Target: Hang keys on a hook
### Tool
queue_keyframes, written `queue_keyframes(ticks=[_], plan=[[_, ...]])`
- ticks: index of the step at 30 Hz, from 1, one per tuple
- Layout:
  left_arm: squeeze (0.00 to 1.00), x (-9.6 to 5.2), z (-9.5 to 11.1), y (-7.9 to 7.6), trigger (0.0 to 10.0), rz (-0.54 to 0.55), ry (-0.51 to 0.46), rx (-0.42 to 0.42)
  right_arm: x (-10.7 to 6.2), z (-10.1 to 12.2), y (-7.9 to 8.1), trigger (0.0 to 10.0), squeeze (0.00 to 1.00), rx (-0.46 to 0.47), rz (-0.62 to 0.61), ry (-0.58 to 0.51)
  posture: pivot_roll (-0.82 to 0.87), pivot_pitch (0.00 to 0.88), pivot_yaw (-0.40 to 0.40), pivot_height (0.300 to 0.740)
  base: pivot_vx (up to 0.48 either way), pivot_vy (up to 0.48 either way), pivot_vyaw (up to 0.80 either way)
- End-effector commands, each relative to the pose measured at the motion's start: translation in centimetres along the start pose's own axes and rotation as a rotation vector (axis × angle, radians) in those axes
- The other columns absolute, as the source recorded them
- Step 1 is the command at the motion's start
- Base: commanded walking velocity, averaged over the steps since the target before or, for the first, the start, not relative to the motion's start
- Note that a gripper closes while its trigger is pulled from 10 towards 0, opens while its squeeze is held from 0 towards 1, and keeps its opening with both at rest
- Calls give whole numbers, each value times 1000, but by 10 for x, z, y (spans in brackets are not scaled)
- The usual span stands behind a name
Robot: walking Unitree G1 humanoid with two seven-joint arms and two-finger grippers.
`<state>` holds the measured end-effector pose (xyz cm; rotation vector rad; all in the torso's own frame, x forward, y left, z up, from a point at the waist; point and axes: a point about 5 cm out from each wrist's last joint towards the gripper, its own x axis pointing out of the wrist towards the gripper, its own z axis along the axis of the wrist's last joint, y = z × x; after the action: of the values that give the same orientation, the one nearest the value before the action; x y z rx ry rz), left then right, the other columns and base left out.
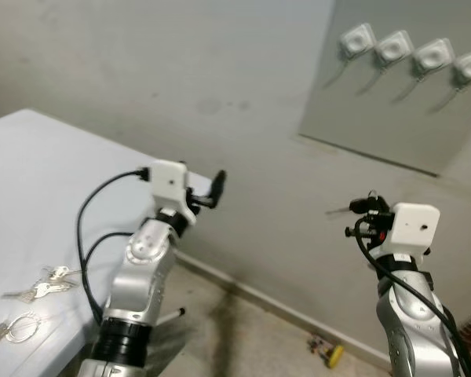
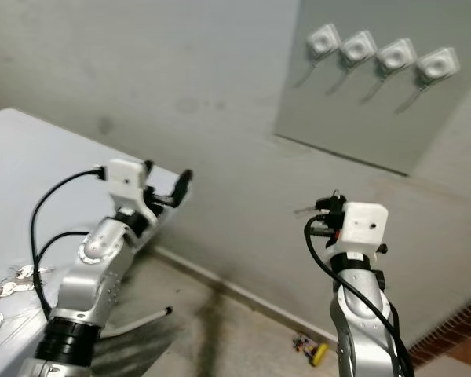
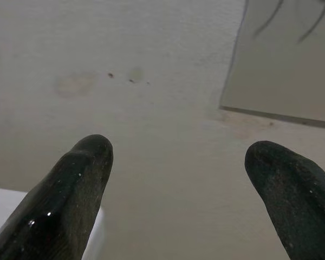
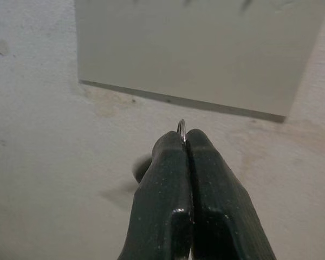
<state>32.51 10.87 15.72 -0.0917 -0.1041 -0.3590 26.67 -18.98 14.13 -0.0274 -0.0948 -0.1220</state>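
On the far left a grey table (image 1: 39, 157) carries two sets of keys that nobody has lifted: one bunch of keys (image 1: 43, 284) near the table's front part, and a second ring with keys (image 1: 12, 328) just beside it toward the near edge; these lie well apart from the wall and from both arms. Next comes the left gripper (image 1: 217, 187), raised beside the table's corner and pointing at the bare wall (image 1: 220, 94), its two black fingers (image 3: 70, 200) spread wide with nothing between them, so it takes no part in the hanging at this moment. Further right the right gripper (image 4: 185, 142) is lifted toward the wall, fingers pressed tight together, and a thin metal key ring (image 4: 181, 129) pokes out from between the tips; what hangs from that ring is hard to make out in the head views, though a slim key-like sliver seems to jut from the gripper there. Up and to the right, a pale board (image 1: 377, 118) holds a row of four white hooks (image 1: 414, 53), every one bare. So the pick-up looks done, while the gripper sits well below the board; raising the ring, slipping it over a hook and letting go remain.
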Motion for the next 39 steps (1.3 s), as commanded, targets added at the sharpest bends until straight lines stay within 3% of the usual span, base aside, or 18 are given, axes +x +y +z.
queue_keyframes(ticks=[1,17,39], plan=[[0,-1,2,6,10000,17,1,10,1,4,4,10000,0,-20,-1,-8,-40,0,-16,740,0,0,0],[0,-2,3,12,10000,46,28,-53,-3,4,5,10000,0,-35,52,1,-40,0,-23,740,65,0,0],[0,2,7,15,10000,69,14,-70,2,7,8,10000,0,-22,71,-10,-22,0,-38,740,418,0,0]])
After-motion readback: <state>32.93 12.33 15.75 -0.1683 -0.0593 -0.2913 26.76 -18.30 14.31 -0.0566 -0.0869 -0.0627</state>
